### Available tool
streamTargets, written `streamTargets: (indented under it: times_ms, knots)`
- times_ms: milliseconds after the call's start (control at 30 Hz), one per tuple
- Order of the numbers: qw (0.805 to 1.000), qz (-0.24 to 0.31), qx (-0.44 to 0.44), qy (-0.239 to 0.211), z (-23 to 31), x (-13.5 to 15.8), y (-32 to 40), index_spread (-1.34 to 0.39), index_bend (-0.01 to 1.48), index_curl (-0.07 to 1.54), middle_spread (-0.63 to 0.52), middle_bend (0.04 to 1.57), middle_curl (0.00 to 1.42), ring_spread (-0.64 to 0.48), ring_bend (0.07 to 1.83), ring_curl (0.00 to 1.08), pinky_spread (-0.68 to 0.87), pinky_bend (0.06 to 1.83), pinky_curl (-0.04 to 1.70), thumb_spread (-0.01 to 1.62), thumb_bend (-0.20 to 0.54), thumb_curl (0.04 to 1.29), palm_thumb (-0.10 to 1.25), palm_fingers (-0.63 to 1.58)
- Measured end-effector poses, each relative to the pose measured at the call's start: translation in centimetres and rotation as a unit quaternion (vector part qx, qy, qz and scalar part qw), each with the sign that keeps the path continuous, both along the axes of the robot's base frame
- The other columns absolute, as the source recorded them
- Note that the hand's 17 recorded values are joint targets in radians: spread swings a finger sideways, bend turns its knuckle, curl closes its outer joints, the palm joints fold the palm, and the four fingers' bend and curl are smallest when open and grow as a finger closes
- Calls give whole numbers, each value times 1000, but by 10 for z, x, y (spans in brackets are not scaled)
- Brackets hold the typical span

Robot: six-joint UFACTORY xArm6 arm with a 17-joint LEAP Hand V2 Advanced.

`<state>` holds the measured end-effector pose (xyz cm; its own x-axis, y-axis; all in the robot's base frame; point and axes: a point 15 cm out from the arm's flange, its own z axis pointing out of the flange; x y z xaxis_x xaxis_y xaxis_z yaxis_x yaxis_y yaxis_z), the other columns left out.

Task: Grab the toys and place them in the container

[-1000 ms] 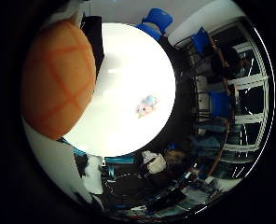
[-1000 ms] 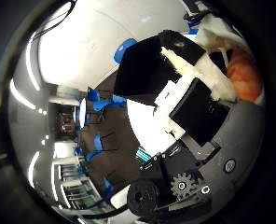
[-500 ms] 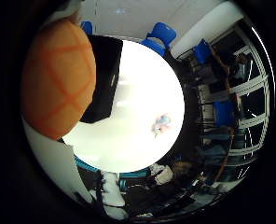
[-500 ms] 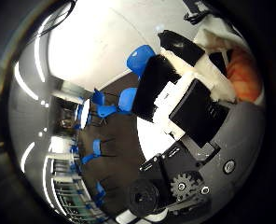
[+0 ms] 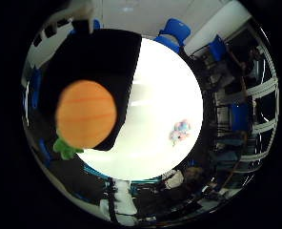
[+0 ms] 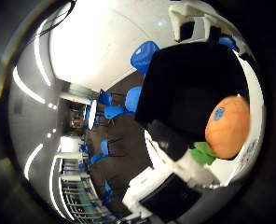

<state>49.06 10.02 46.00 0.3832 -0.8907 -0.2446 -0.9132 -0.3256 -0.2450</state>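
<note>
While the round orange plush toy (image 5: 86, 120) with its green leaf tuft (image 5: 66, 148) hangs over the open-topped black rectangular container (image 5: 113, 52), treat the drop as unconfirmed. In the little finger side view the toy shows against the container's dark interior, but its lower part and the tuft overlap the container's near wall. You cannot tell from either view whether it is fully inside the walls.

Risks, as judged from this position:
- Rim strike. If the toy is over the near wall instead of the interior, it may catch the edge and roll off outside the container onto the round white counter (image 5: 165, 86).
- Snagging. In the thumb side view the tuft lies against a white part of the hand (image 6: 168, 189). A caught leaf could drag the toy back out when you lift.
- Bounce-out. A soft, round body may rebound from the container floor.

Hand state: released. The fingers (image 6: 184, 21) stand out at the view edges, and none is curled round the toy.

Toy appearance: smooth orange fabric with faint darker seams, a round blue mark on one side, and a small floppy green top. It looks light and compressible.

A second toy, small and pastel-coloured (image 5: 180, 132), lies on the counter well apart from the container. Expect to collect it next.
</note>
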Motion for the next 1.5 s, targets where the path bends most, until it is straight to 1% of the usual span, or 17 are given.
streamTargets:
  times_ms: [100, 267, 433, 567, 667, 800, 933, 1067, 1267, 1367, 1500]
  knots:
    - [1000, 4, -2, 13, -10, 0, -9, -464, 315, 412, -31, 460, 359, 160, 605, 310, 465, 624, 599, 1211, -21, 329, 542, 92]
    - [1000, 0, -3, 24, -7, -9, -27, -459, 234, 377, -18, 366, 326, 193, 509, 258, 526, 540, 502, 1215, -17, 309, 529, 160]
    - [1000, -12, -8, 11, 15, -26, -58, -453, 185, 362, -17, 299, 313, 194, 449, 232, 527, 484, 442, 1215, -17, 302, 531, 215]
    - [1000, -27, -12, 5, 25, -38, -92, -443, 173, 345, -17, 272, 311, 194, 422, 222, 527, 465, 411, 1211, -19, 294, 517, 243]
    - [999, -31, -15, 17, 27, -55, -119, -441, 172, 329, -17, 262, 314, 194, 405, 217, 528, 454, 389, 1207, -19, 287, 499, 258]
    - [999, -35, -24, 19, 30, -76, -163, -443, 171, 319, -17, 242, 315, 195, 388, 212, 522, 443, 363, 1207, -18, 277, 488, 272]
    - [997, -29, -63, 21, 25, -92, -211, -440, 167, 310, -17, 230, 317, 196, 379, 212, 501, 423, 342, 1202, -19, 273, 485, 269]
    - [992, -14, -117, 36, 12, -104, -265, -428, 164, 303, -10, 219, 320, 195, 344, 207, 483, 397, 322, 1183, -17, 279, 488, 225]
    - [977, -50, -206, 36, -8, -98, -362, -419, 166, 287, -3, 203, 322, 195, 312, 208, 469, 388, 310, 1159, -21, 284, 475, 176]
    - [972, -40, -229, 42, -25, -88, -391, -414, 165, 285, -2, 196, 323, 192, 288, 211, 459, 371, 302, 1149, -20, 286, 471, 147]
    - [968, -5, -243, 64, -55, -82, -418, -411, 162, 283, -2, 189, 315, 192, 280, 219, 449, 375, 304, 1141, -20, 290, 482, 125]
